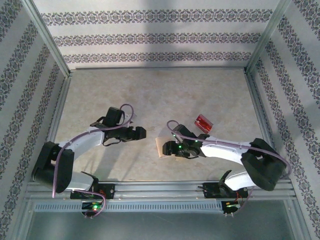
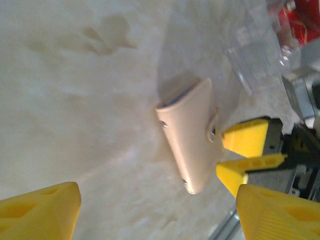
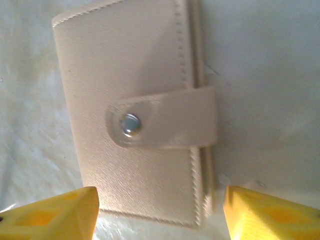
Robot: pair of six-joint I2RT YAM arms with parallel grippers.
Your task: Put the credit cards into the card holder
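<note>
Wide right jaws straddle the card holder [image 3: 142, 100], its length running straight ahead; left jaws wide.

The holder [image 1: 163, 147] lies on the table [image 1: 150, 90] under my right gripper. My left gripper [image 1: 142, 133] is to its left, apart, and my right gripper [image 3: 160, 212] is over it. The cards [image 1: 203, 122] lie behind it, further right.

Lab test booth: wallpapered panel walls [image 1: 150, 37], aluminium frame rails [image 1: 160, 189], marbled tabletop [image 1: 150, 95].
</note>
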